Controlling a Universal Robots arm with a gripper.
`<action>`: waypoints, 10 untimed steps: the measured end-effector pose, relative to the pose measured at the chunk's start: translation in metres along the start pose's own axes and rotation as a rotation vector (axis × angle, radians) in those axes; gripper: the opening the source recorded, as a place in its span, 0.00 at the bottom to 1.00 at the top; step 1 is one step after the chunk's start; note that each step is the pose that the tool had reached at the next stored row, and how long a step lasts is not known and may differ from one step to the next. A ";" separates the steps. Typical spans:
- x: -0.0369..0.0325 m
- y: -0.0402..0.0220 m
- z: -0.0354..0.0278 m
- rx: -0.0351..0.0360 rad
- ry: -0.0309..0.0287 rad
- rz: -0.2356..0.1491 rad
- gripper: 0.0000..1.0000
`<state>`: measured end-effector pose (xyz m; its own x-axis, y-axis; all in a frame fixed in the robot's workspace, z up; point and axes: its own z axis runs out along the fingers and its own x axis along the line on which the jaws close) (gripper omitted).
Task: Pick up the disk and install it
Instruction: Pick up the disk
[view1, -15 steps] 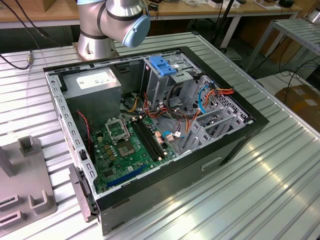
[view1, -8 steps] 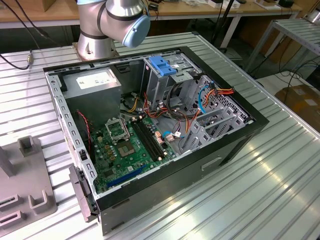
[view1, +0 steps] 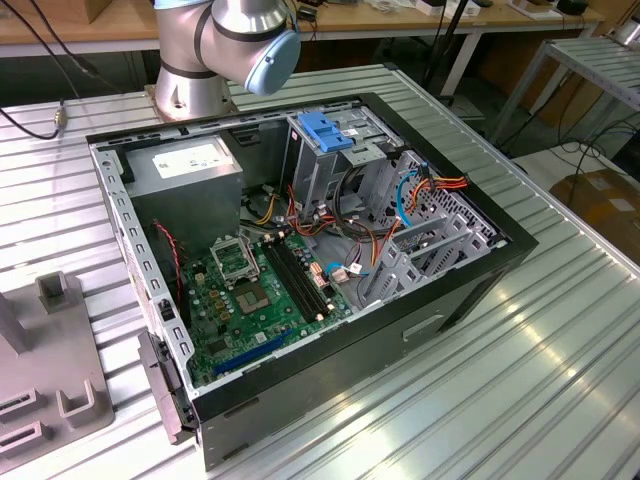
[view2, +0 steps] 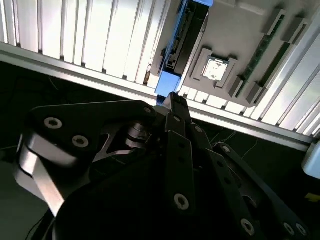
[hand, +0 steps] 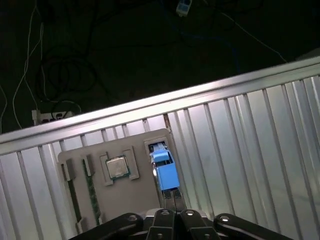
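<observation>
Disk (hand: 165, 167) stands on edge in a slot of the grey holder (hand: 132, 144) on the ribbed surface (hand: 250, 125), beside a chip (hand: 116, 166). Hand (hand: 171, 201) is clenched, tips together right at the disk's blue end; can't tell if they touch. An open computer case (view1: 420, 335) sits in the exterior view.

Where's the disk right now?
In both wrist views, the disk stands on edge in the grey holder plate, beside the square chip, by the gripper.
</observation>
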<state>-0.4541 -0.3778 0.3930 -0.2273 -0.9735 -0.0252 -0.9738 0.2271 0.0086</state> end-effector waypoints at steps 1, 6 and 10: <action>0.0000 0.0000 0.0000 -0.0004 0.0002 -0.018 0.10; 0.0000 0.0000 0.0001 -0.0030 0.0010 -0.122 0.10; 0.0000 0.0000 0.0003 -0.0047 0.0019 -0.187 0.10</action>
<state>-0.4541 -0.3778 0.3927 -0.0422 -0.9988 -0.0249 -0.9991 0.0420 0.0086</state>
